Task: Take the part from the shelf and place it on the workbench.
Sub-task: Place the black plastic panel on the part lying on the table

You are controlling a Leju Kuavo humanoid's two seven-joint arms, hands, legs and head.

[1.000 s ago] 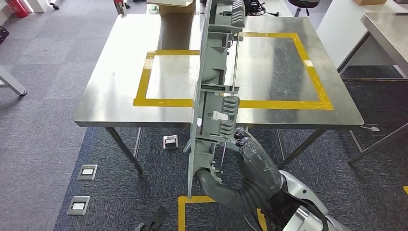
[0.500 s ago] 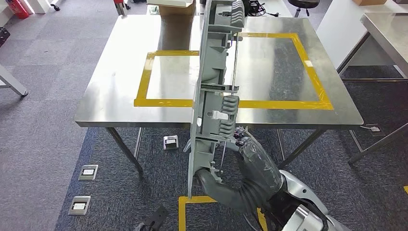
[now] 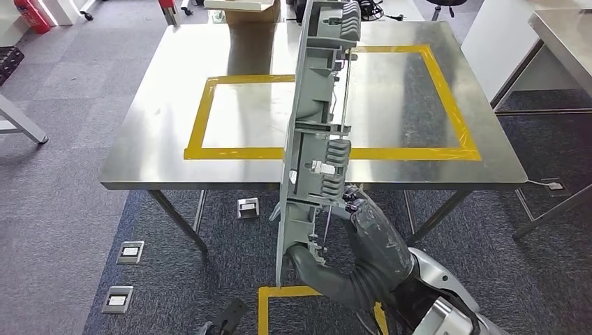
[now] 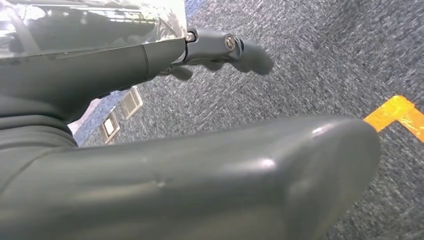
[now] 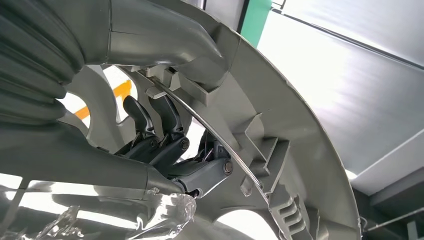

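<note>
I am carrying the long grey moulded plastic panel with ribs, clips and thin metal rods (image 3: pixel 313 139) on edge in front of me, its lower end down by my right hand (image 3: pixel 352 209) and its upper end rising across my view of the stainless steel workbench on thin legs (image 3: pixel 160 105). My right fingers (image 5: pixel 150 125) are curled in around the panel's inner ribbing beside one of its metal rods, so that hand is gripping the part; holding it low and on edge seems to me the way to keep such a long piece from swinging. The panel is not on the bench yet: it stands in the air above the near edge, and much of its lower portion hangs over the blue-grey carpet (image 3: pixel 63 230) on my side. A rectangle of yellow tape (image 3: pixel 202 115) is marked on the benchtop, and I judge that to be where the part should be laid. My left hand (image 4: pixel 220 50) hangs over the carpet, holding nothing, its dark fingers (image 4: pixel 252 55) loosely bent with a gap from the thumb, so I take it as open. I judge the carry nearly done; next I would need to tilt the panel forward and lower it flat, watching that its far end does not scrape the steel.
</note>
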